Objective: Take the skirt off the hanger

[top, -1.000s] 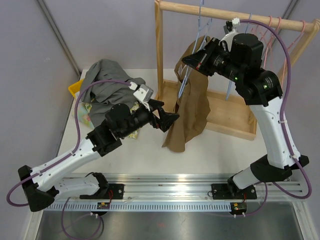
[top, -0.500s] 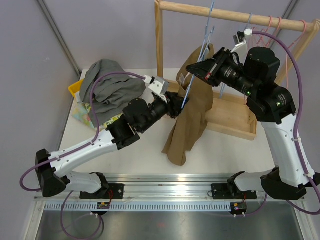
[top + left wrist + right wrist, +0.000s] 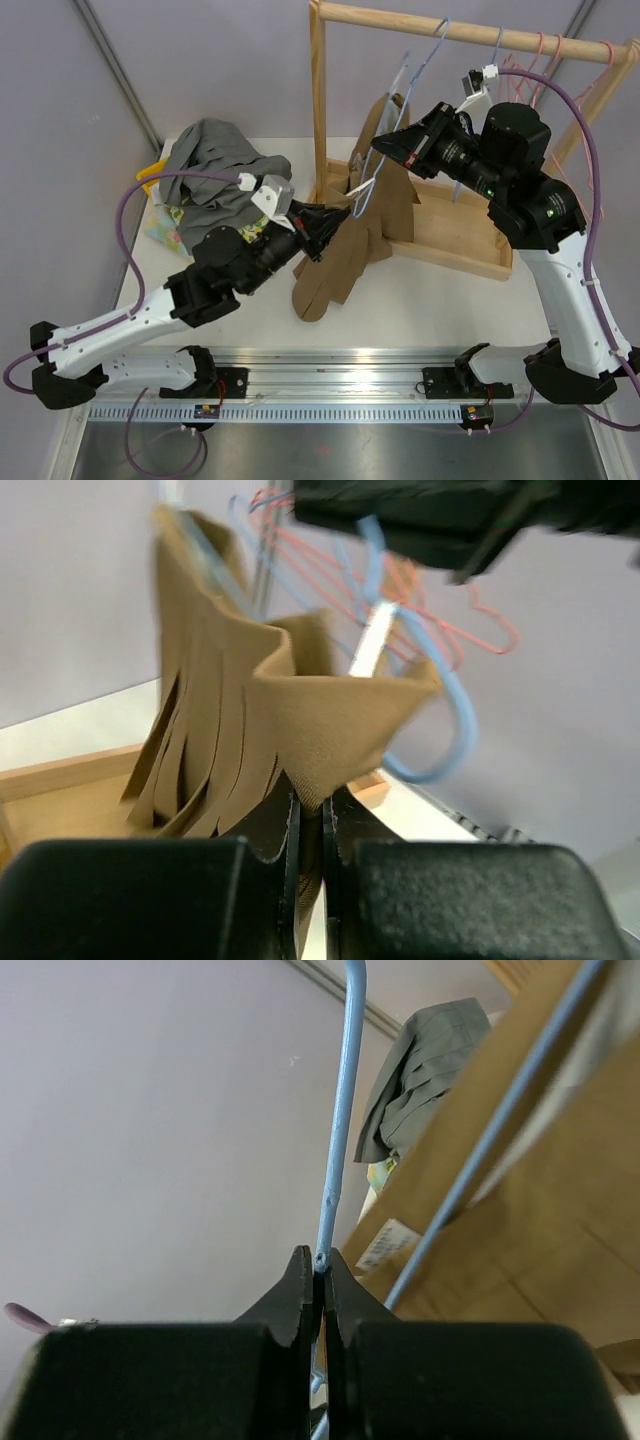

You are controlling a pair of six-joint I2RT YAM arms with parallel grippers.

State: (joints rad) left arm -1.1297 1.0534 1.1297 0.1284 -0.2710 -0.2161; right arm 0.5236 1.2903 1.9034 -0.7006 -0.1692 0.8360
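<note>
The left tool [image 3: 311, 815] is clenched on the skirt [image 3: 345, 250]. In the left wrist view its two dark fingers [image 3: 180, 880] stand almost together, and a fold of the brown cloth is pinched between them. The cloth rises from the grip and spreads upward in several pleats.

The right tool [image 3: 318, 1265] is also clenched, and it grasps the thin wire of the blue hanger [image 3: 372, 180]. In the right wrist view the wire comes straight up out of the closed tips, and a second blue wire crosses the brown cloth beside it.

The skirt hangs on this hanger, just in front of the left post of the wooden rack [image 3: 319, 100]. Its upper part is at the hanger, close under the right tool. From there the cloth slopes down to the left, passes the left tool, and its lower end seems to rest on the white worktop [image 3: 430, 300]. The skirt is stretched between the hanger and the left tool. The hook of the hanger reaches up to the top rail [image 3: 470, 30] of the rack. Some pink hangers [image 3: 545, 55] hang on the same rail, further to the right.

To the left of the rack a pile of grey clothes [image 3: 215, 165] lies on the worktop, and beside it the edge of a yellow bin [image 3: 149, 178] shows.
</note>
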